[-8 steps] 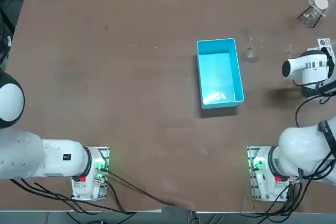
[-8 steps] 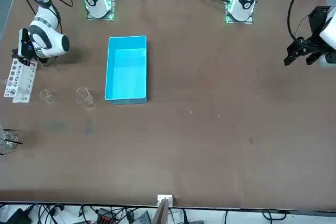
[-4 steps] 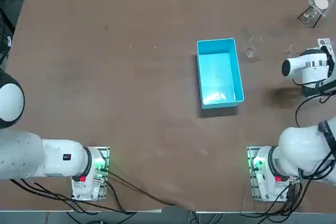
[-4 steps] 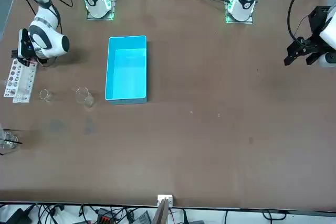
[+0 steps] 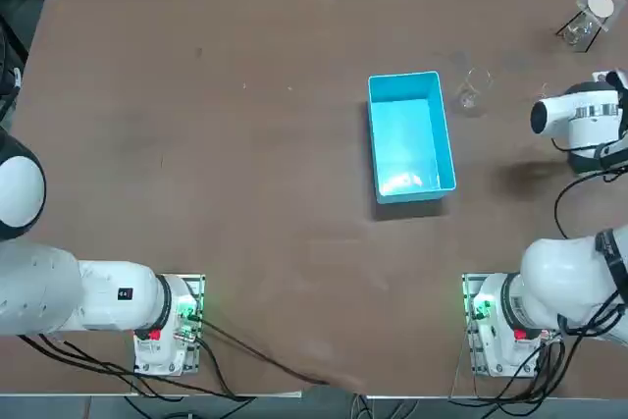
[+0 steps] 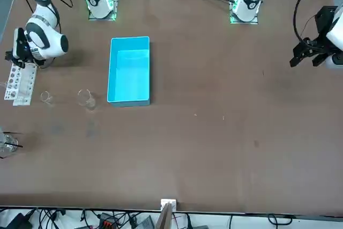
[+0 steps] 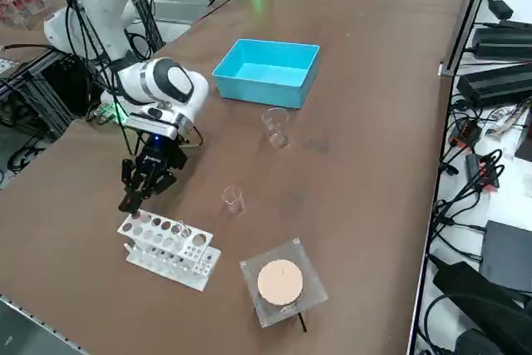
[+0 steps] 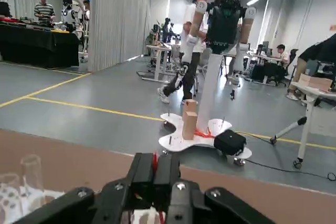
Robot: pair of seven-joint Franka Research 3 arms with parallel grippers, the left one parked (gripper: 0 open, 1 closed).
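Right gripper (image 7: 133, 199), fingers pressed together, hovers just above test-tube rack (image 7: 170, 248) at table's (image 7: 357, 122) right edge | small beaker (image 7: 233, 199) near rack | progress: seemingly early, glass tube (image 8: 31, 174) standing in rack, blue bin (image 7: 258, 91) empty.

The right arm (image 7: 162, 85) is glossy white, built of rounded, barrel-shaped links with a grey band at the wrist joint. The right gripper (image 7: 131, 199) is matt black with its fingers pressed together, and it hangs just over the white tube rack (image 7: 166, 243). Above the pincer a black cable (image 5: 561, 205) loops off the wrist. Far behind it, the base (image 5: 486, 311) glows green.
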